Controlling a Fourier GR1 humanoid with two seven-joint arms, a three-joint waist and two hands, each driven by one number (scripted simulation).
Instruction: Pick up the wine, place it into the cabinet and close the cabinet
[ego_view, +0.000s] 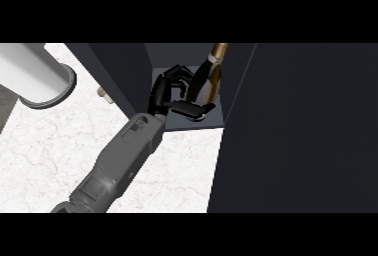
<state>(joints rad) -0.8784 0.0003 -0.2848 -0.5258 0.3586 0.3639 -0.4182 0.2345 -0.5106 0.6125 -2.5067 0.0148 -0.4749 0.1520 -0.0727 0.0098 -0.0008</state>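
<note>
The wine bottle (209, 75) is dark with a gold neck and stands upright inside the open cabinet (118, 70), towards its right side. My left hand (164, 95) reaches in from the lower left. Its fingers (176, 75) curl against the bottle's left side, and its thumb (188, 107) lies across the front of the bottle's base. The lower part of the bottle is partly hidden behind the hand. The cabinet door (303, 130) stands open as a large dark panel at the right. My right hand does not show.
A white cylinder with a grey rim (37, 75) stands on the marble counter (59, 150) at the upper left. A small tan knob (105, 94) sits by the cabinet's left wall. The door panel hides everything on the right.
</note>
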